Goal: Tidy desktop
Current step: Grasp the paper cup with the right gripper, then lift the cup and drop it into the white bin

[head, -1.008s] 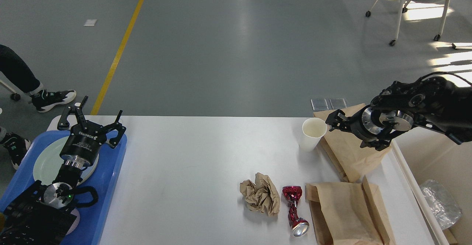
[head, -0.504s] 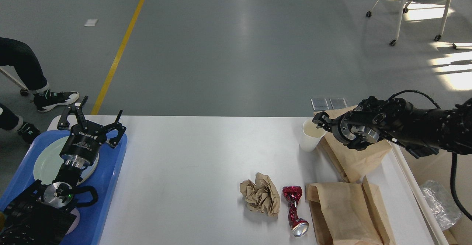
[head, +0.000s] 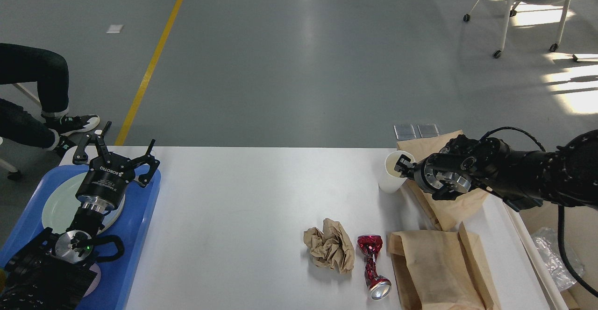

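"ROBOTIQ" in white on left pincer [head: 114, 144] body, upside down

Two black arms, matte and knobbly. Left gripper [head: 116, 146] with slim black linkage fingers, white lettering on its barrel, silver collar beneath, tiny green light lower down. Right gripper [head: 402, 166] behind a silver ring, black cable looping above.

White desktop [head: 243, 216] — blue tray [head: 135, 235], crushed red can [head: 372, 265], brown paper ball [head: 330, 245].

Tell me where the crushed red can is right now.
In the head view the crushed red can lies on the desktop near its front right, between the crumpled brown paper ball and a flat brown paper bag.
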### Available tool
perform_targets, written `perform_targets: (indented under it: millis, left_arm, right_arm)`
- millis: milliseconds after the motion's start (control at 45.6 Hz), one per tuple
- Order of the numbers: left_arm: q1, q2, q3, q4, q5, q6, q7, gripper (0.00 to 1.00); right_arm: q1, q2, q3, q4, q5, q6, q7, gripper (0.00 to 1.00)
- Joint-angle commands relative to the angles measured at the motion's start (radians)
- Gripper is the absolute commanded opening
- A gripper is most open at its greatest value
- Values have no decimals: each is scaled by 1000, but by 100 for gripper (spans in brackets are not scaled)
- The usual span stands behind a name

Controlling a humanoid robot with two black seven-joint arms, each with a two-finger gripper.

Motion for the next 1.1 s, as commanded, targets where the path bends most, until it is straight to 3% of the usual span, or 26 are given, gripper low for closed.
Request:
perform_targets:
  millis: [0,132,438,548,636,811,1074]
  left_arm:
    - [0,0,0,0,0,0,0,97]
    - [0,0,0,0,0,0,0,97]
    - [0,0,0,0,0,0,0,97]
    - [0,0,0,0,0,0,0,97]
    - [0,0,0,0,0,0,0,97]
    - [1,0,0,0,0,0,0,97]
    - [0,0,0,0,0,0,0,97]
  right_arm:
    - [-4,-1,2,3,1,3,-1,15]
    - [-2,-1,21,3,1,3,-1,0]
    - [28,2,24,30,1,16,-1,0]
    - [102,-24,33,122,1,21,-1,0]
    - [201,-117,36,220,1,42,-3,0]
    - [438,-274,35,342,1,200,-3,0]
    - [691,-456,33,376,1,495,-3,0]
